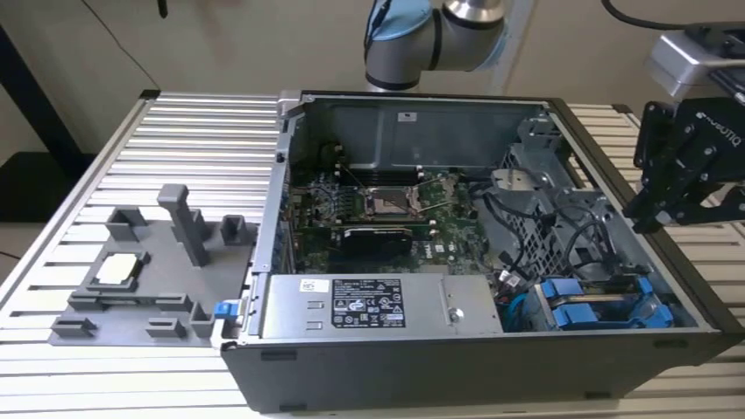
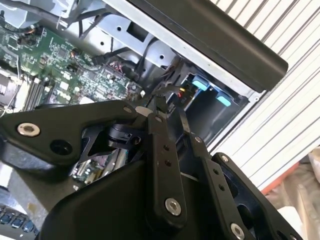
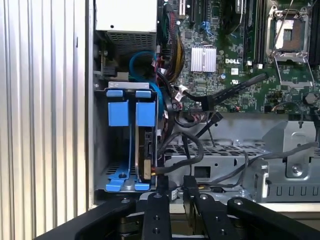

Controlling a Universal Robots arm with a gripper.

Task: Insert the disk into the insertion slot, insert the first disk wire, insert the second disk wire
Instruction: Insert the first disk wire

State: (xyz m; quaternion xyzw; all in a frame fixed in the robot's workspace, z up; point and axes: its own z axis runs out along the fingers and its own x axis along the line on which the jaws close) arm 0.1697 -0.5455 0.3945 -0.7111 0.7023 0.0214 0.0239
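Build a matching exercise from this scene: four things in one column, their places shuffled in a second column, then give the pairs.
Things
1. the disk
2. the power-supply box
3. the grey fixture
4. the hand

Places
A. on the ribbed table, outside the case, at the exterior view's left
B. by the case's wall at the exterior view's right
C. in a blue frame, in a corner of the case
D. inside the case, with a label on its face

Pairs: 1-C, 2-D, 3-A, 4-B
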